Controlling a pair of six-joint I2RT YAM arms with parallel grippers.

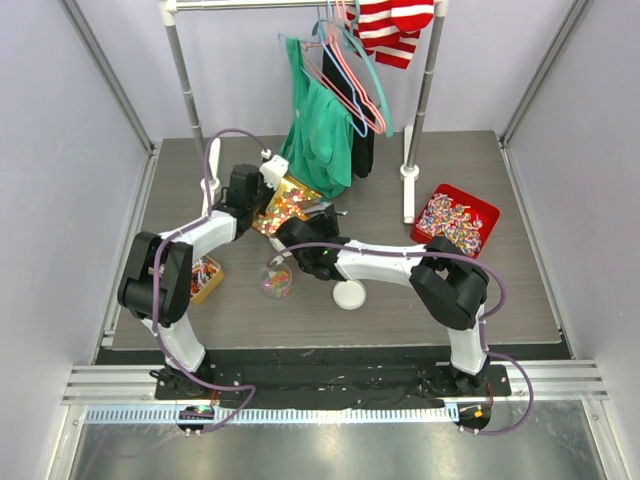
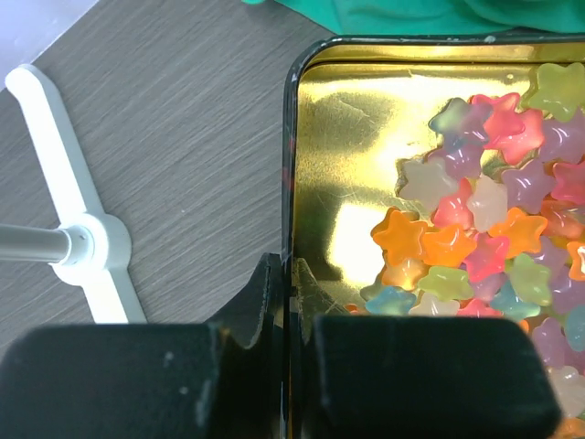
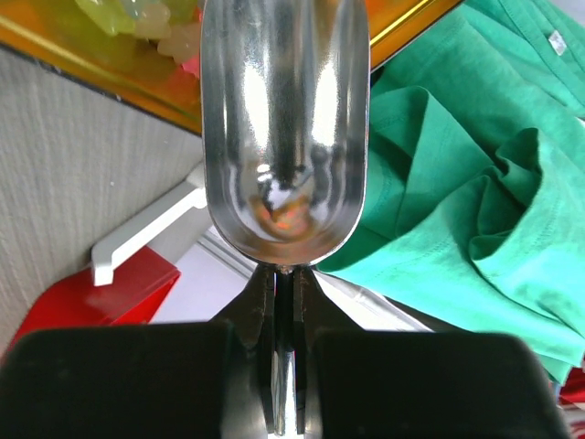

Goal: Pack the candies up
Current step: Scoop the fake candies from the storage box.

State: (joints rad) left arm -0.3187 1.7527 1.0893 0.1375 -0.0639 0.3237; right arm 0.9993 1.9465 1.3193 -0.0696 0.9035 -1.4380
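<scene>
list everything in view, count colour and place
candies: many, mixed colours, in gold tin
gold tin: one, mid table
scoop: one, silver, at gold tin's edge
jar: one, clear, near gold tin
lid: one, white, right of jar
red tray: one, wrapped sweets, right side
small tin: one, gold, left side
clothes rack: one, grey and white, back
shirt: one, green, hanging on rack
left fingers: black, shut on gold tin's wall
right fingers: black, shut on scoop handle

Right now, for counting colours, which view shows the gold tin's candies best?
Left wrist: the candies are close, sharp, star-shaped. Top external shows them tiny and partly covered; right wrist, a blurred few at its top edge.
</scene>
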